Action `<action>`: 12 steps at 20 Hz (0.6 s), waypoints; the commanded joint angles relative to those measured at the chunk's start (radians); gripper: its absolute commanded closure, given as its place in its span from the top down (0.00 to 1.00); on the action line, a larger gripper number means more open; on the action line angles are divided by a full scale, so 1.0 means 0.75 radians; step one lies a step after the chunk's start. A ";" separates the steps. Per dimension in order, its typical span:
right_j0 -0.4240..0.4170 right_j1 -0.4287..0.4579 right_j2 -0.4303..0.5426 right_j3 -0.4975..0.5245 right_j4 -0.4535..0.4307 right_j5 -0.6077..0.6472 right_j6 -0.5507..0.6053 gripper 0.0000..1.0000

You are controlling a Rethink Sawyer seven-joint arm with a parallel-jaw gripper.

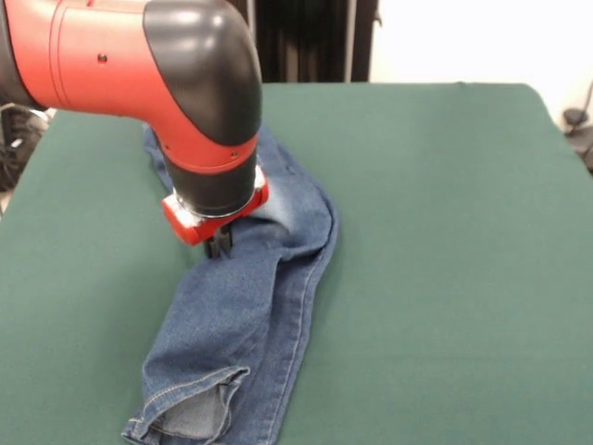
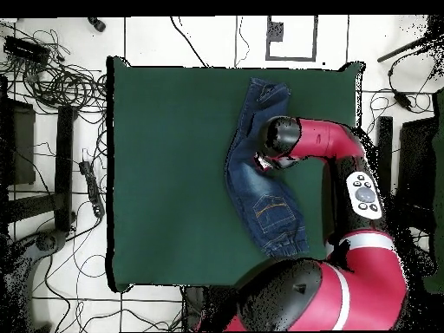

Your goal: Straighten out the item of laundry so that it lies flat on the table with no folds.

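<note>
The item of laundry, a small pair of blue jeans [image 1: 246,315], lies on the green table [image 1: 445,232], bent in a shallow curve with one leg folded over the other. Its cuffs [image 1: 185,417] reach the near edge in the front view. Seen from overhead, the jeans [image 2: 260,186] lie at the table's [image 2: 165,173] right side, with an orange-stitched pocket [image 2: 270,208] showing and the gathered waistband [image 2: 286,244] towards the robot's base. My gripper [image 1: 220,244] pokes out under the red wrist and touches the denim near the middle of the jeans. In the overhead view the arm [image 2: 299,139] hides it.
Wide bare green cloth stretches on the side of the jeans away from the arm [image 1: 139,65]. Cables [image 2: 61,82] and dark stands [image 2: 65,165] lie on the floor beyond the table's edge. The red and black arm hangs over the upper part of the jeans.
</note>
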 commanded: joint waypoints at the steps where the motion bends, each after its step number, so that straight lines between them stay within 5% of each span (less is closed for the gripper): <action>1: -0.021 0.015 0.130 -0.038 -0.158 -0.120 -0.424 0.00; 12: -0.038 -0.043 0.172 -0.039 -0.194 -0.056 -0.413 0.00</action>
